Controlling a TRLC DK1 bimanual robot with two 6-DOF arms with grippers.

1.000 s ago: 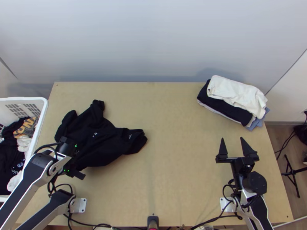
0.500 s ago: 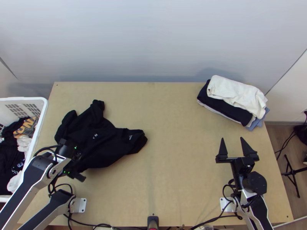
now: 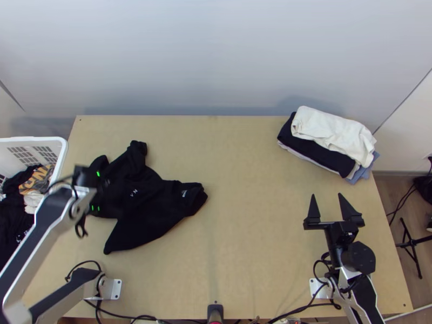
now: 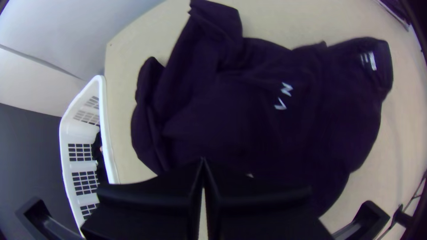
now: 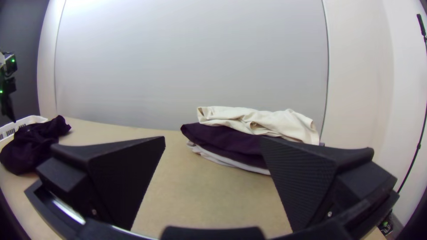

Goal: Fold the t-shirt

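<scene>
The left gripper is being held closed, its tips meeting. Below it and ahead, the t-shirt is lying bunched, its longest direction running away from this gripper towards the table's middle. The right gripper, open, is being held much farther from the cloth.

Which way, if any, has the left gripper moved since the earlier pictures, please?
Yes, up the top view: the left gripper is farther from its arm's mounting plate.
</scene>
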